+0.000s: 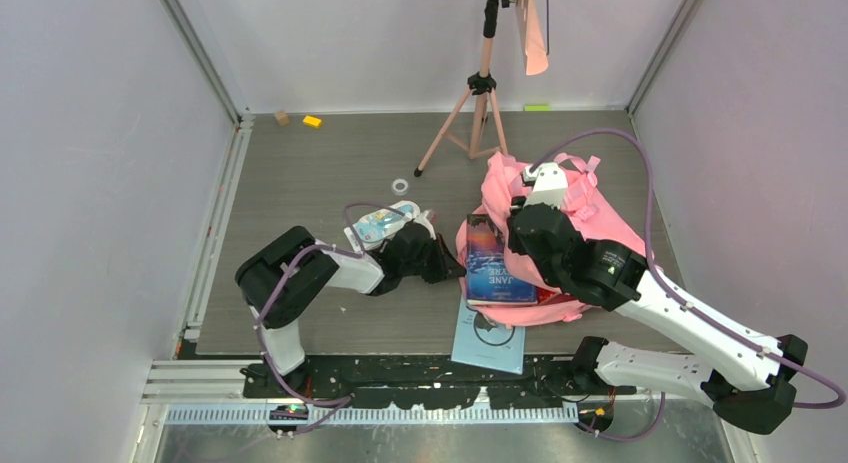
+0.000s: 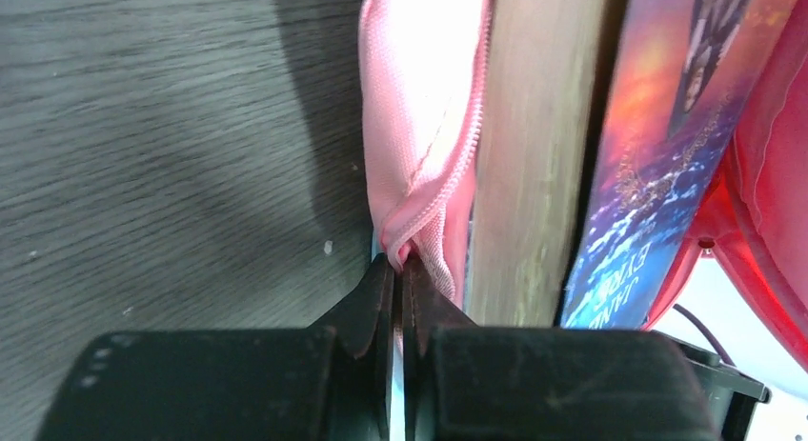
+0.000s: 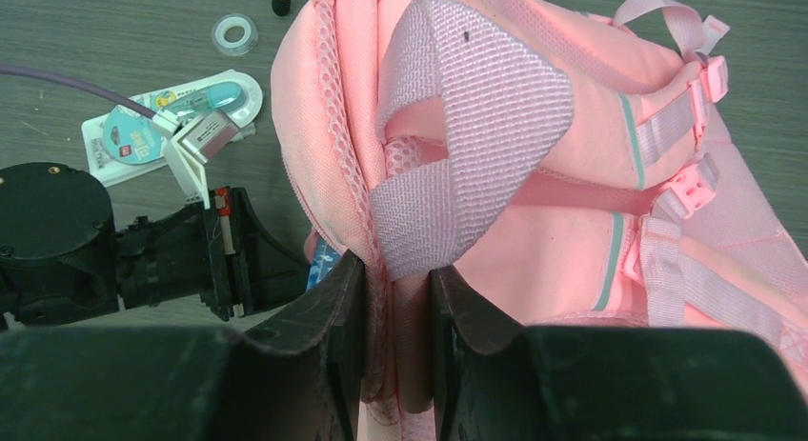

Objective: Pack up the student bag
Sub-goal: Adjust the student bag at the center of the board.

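— Where's the left gripper (image 2: 400, 303)?

— Low near the table, arm folded and reaching rightward, jaws pinched together on a fold of pink fabric edge.

— And the right gripper (image 3: 395, 312)?

— Its arm stretches in from the right (elbow low), jaws partly apart, clamping pink fabric.

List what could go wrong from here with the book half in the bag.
1. The left gripper pinches only a thin fold of the student bag at its zipper edge; the fabric could slip free and the opening sag shut against the book.
2. The right gripper holds the bag by its mesh edge beside the webbing strap; a pull could tilt the bag and let the protruding book slide out onto the blue sheet.
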`<move>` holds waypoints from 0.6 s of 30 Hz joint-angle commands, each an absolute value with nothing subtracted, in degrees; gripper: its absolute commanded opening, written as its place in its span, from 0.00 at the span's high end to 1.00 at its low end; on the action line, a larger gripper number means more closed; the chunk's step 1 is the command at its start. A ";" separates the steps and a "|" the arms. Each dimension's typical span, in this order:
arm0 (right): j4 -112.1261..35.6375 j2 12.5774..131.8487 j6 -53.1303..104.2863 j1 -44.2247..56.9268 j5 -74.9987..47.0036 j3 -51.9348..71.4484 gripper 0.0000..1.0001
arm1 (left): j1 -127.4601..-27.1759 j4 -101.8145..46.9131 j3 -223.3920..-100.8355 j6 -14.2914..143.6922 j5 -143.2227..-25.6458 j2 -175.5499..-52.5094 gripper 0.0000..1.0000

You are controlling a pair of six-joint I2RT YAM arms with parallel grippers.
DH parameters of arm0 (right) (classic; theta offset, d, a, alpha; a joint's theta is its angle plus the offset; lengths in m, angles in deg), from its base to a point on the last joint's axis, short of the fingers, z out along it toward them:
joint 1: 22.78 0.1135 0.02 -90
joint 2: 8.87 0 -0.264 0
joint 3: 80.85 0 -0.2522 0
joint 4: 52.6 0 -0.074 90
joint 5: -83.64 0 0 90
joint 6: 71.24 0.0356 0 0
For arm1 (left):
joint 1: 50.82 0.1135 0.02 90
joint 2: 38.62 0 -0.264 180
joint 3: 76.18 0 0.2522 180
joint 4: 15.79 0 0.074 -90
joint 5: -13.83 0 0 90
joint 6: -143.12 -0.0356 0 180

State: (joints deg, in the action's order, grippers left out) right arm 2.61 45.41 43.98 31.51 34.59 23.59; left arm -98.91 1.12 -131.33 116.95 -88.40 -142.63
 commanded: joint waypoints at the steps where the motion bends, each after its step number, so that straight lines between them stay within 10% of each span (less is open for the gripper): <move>1: -4.31 44.48 40.50 31.50 42.98 19.91 1.00 | -99.95 3.62 -139.36 112.80 -89.06 -133.88 1.00; 18: -15.56 43.25 19.26 31.52 54.93 8.64 1.00 | -99.95 -14.26 -168.56 99.83 -93.12 -122.85 1.00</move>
State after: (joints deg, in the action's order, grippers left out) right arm -1.93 45.09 24.63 31.16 51.92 15.83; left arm -100.25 -20.34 -158.70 103.25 -90.63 -128.62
